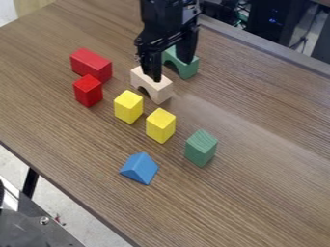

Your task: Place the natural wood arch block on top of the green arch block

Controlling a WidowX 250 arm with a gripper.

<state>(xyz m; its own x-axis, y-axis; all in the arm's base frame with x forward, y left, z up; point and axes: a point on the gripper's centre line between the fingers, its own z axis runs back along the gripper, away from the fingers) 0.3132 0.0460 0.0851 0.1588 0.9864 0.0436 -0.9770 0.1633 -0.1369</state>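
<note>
Brown wood-grain table (258,193), dark equipment (270,24) past its far edge. Black 2-finger gripper (170,70) hangs at far centre, fingers spread, apparently pinching nothing. Its left fingertip overlaps the pale wooden arch block (161,90); contact unclear. Arch stands on its 2 feet, presumably for steadiness. Green wooden arch block (188,69) just beyond. Left: red wooden brick (91,64), shorter red wooden block (88,90). 2 yellow wooden blocks (128,107) (160,126) and 1 green wooden block (200,148) trail near-right. Blue wooden prism (140,168) nearest, ridge up, likely settled by its broad base.

We can read no text, labels or numbers (nor any signs) on the blocks or the bench.
</note>
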